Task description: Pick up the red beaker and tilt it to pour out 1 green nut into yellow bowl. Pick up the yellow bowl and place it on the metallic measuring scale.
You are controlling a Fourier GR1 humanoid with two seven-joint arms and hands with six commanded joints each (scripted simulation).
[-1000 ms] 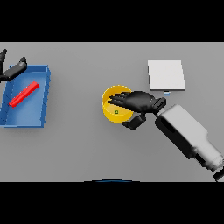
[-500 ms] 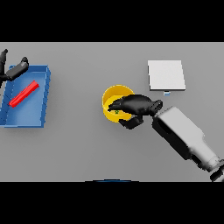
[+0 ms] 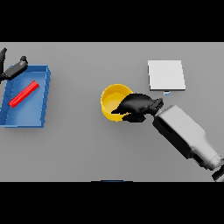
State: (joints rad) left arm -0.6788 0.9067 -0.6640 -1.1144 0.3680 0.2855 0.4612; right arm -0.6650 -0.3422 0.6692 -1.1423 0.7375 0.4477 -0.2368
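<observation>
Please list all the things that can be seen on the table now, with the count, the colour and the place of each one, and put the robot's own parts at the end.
Table: one, grey, fills the view.
Yellow bowl: one, yellow, near the middle of the table, partly under the right hand.
Measuring scale: one, light grey square plate, far right part of the table, apart from the bowl.
Tray: one, blue, at the left side of the table.
Red beaker: one, red, lying slantwise inside the tray.
Left hand: one, dark, at the far left edge, by the tray's far corner, holding nothing.
Right hand: one, dark, fingers curled round the bowl's right rim; its white and grey arm comes from the lower right.
</observation>
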